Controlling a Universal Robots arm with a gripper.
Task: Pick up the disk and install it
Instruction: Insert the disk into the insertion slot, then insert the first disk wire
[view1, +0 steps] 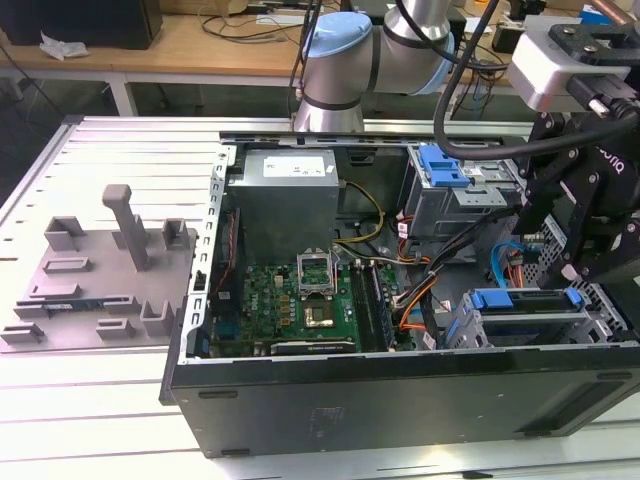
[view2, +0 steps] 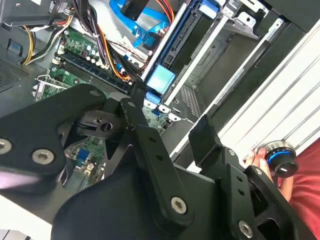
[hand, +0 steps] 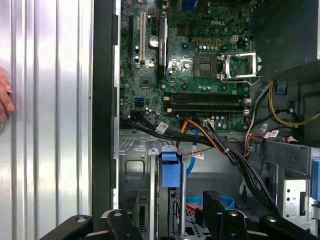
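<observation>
In the exterior view, one open computer case sits on the ribbed metal table. It holds one grey power supply and one green motherboard, and one grey plastic holder lies to the exterior view's left. The first wrist view takes in a person's hand on the table. The gripper hangs over the drive bay, jaws spread wide and holding nothing, with the disk seated edge-up in its slot, its blue frame just past the gap between the two fingers.
</observation>
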